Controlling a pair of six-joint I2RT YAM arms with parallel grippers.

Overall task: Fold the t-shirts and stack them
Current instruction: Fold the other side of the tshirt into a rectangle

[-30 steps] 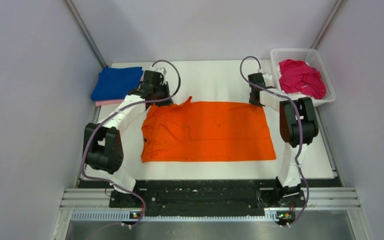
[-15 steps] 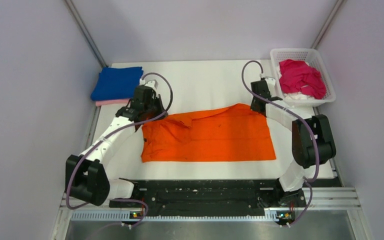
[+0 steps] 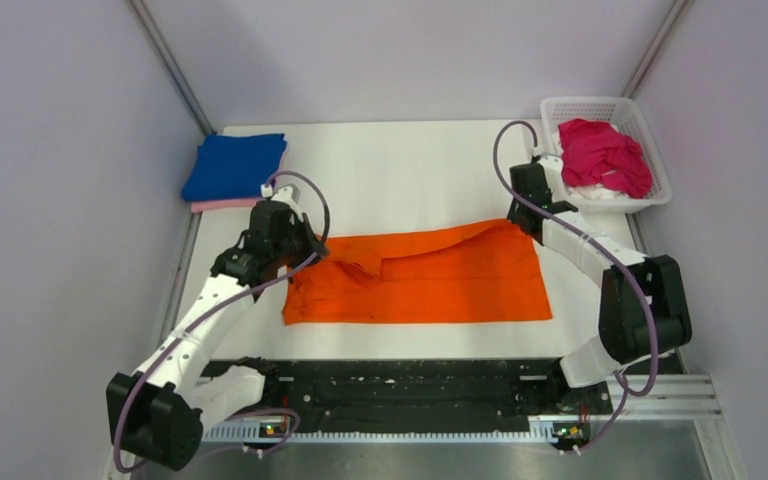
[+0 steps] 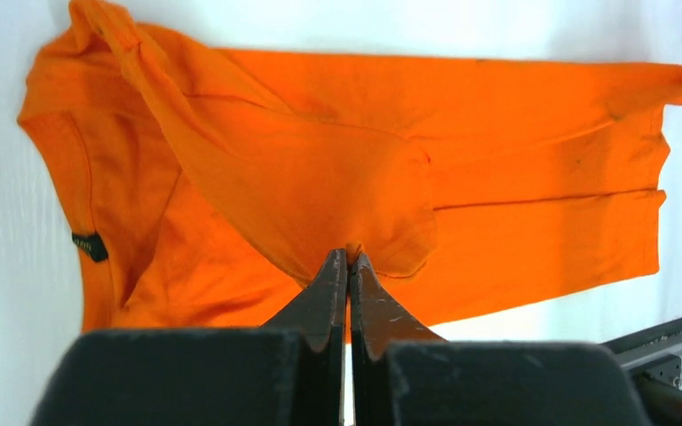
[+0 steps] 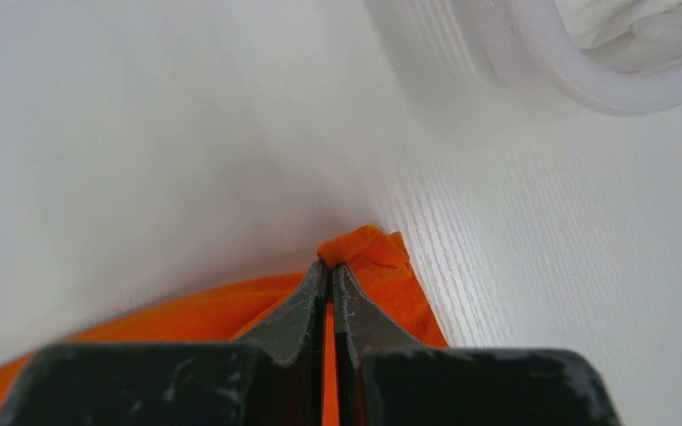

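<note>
The orange t-shirt (image 3: 430,280) lies across the middle of the white table, its far edge lifted and folded toward the near side. My left gripper (image 3: 312,243) is shut on the shirt's far left edge; the left wrist view shows the pinched cloth (image 4: 348,252) at my fingertips and the shirt (image 4: 515,133) spread beyond. My right gripper (image 3: 522,225) is shut on the far right corner, seen as a small orange tuft (image 5: 360,244) in the right wrist view. A folded blue t-shirt (image 3: 233,165) rests on a pale pink one (image 3: 215,205) at far left. A magenta t-shirt (image 3: 603,155) lies crumpled in the basket.
A white lattice basket (image 3: 560,108) stands at the far right corner; its rim (image 5: 568,80) shows in the right wrist view. Grey walls close in both sides. A black rail (image 3: 410,385) runs along the near edge.
The left gripper has moved toward the near side and the right one has mostly risen, carrying the orange shirt's far edge up and over the lower half. The shirt now looks narrower front to back.
</note>
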